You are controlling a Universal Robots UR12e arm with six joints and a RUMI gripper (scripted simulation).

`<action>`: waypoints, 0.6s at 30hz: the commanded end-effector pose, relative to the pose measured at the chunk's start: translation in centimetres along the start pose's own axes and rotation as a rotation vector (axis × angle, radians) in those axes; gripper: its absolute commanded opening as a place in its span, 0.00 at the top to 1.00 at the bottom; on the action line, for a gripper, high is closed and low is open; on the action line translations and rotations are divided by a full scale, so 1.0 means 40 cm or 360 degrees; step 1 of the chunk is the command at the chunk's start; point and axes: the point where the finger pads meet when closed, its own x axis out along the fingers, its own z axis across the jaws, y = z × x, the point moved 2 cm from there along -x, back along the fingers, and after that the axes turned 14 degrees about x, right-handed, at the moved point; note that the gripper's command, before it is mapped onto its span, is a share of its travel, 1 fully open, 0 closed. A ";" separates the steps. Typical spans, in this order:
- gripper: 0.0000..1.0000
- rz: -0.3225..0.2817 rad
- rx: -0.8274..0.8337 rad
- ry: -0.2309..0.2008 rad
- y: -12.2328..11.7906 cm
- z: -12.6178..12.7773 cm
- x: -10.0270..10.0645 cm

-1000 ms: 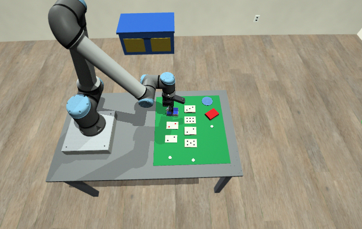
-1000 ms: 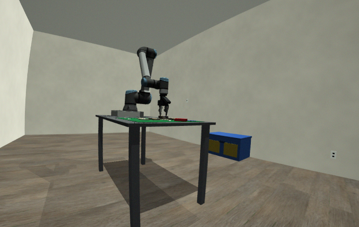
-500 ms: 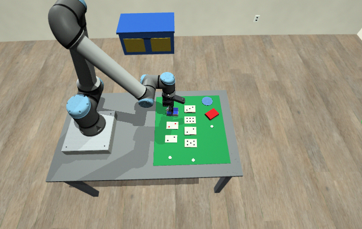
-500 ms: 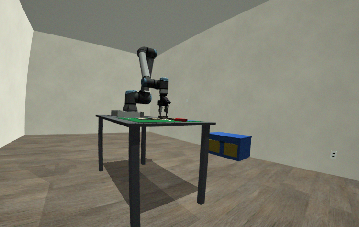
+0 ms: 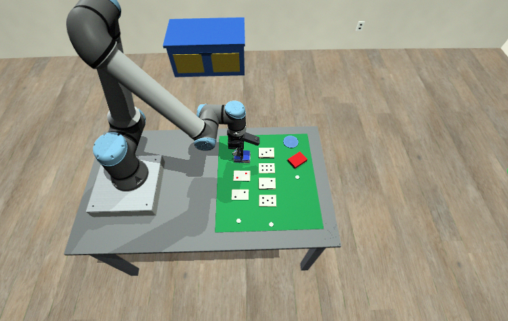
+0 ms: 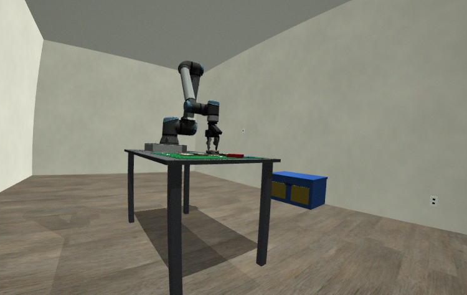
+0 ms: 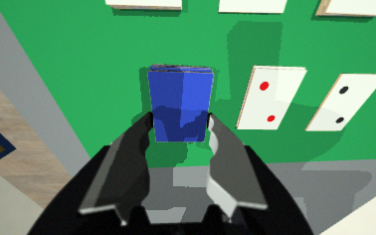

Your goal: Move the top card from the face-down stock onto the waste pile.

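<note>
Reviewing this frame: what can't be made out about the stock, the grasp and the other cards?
- Wrist view: the fingers press the sides of the blue stock. How many cards they pinch, or whether any is lifted, is unclear.
- Wrist view: the far cards are cut off by the top edge, so their faces are unreadable.
- Top view: the gripper covers most of the stock.
- Exterior view: the cards lie edge-on and are too small to read.
</note>
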 end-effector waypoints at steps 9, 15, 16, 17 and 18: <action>0.62 0.0002 0.0000 0.0001 0.001 0.000 -0.079; 0.62 0.0002 0.0000 0.0001 0.001 0.000 -0.093; 0.62 0.0002 0.0000 0.0001 0.001 0.000 -0.094; 0.62 0.0002 0.0000 0.0001 0.001 0.000 -0.095; 0.62 0.0002 0.0000 0.0001 0.001 0.000 -0.095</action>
